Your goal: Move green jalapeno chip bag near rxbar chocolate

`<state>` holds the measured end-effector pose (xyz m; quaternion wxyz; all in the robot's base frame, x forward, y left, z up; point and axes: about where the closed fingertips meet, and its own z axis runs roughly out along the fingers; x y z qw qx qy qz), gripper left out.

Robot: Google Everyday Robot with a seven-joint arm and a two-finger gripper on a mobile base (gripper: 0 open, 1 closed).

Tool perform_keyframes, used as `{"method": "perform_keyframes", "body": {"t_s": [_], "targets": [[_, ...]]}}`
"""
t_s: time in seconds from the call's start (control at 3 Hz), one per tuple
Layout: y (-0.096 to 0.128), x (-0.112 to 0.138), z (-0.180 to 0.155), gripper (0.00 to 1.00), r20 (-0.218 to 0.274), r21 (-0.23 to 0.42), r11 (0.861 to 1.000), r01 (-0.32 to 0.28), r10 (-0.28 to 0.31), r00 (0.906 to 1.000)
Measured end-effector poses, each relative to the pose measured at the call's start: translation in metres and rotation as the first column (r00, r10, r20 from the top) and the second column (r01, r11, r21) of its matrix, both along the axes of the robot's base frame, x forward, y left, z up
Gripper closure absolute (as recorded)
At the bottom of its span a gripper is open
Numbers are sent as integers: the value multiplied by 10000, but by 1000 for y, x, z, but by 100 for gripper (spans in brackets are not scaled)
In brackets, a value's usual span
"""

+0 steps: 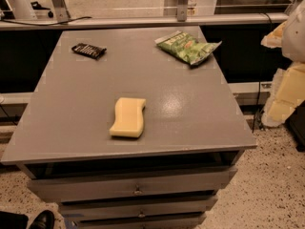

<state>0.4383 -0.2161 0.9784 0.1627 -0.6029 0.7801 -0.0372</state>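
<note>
The green jalapeno chip bag (pixel 188 46) lies flat at the far right of the grey table top (pixel 190 109), close to the right edge. The rxbar chocolate (pixel 88 50), a small dark bar, lies at the far left of the table. The two are far apart, with bare table between them. My gripper (pixel 277 109) is off the table at the right edge of the view, pale and partly cut off. It is beside the table's right side, higher than the bag, and touches nothing on the table.
A pale yellow wavy sponge (pixel 127 117) lies in the middle front of the table. Drawers (pixel 138 187) sit under the table top. A rail (pixel 143 22) runs behind the table. A dark shoe (pixel 42 220) shows at the bottom left on the speckled floor.
</note>
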Motion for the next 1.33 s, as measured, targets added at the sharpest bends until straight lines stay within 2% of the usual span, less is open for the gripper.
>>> {"method": "perform_keyframes", "body": {"t_s": [0.33, 0.67, 1.0, 1.33], "targets": [[0, 0, 0, 0, 1, 1, 10000, 0, 0, 10000], [3, 8, 1, 0, 250, 303, 9995, -6, -1, 9997], [18, 39, -10, 0, 624, 1131, 9936, 63, -135, 9980], [36, 95, -26, 0, 1224, 2271, 9739, 40, -327, 9919]]}}
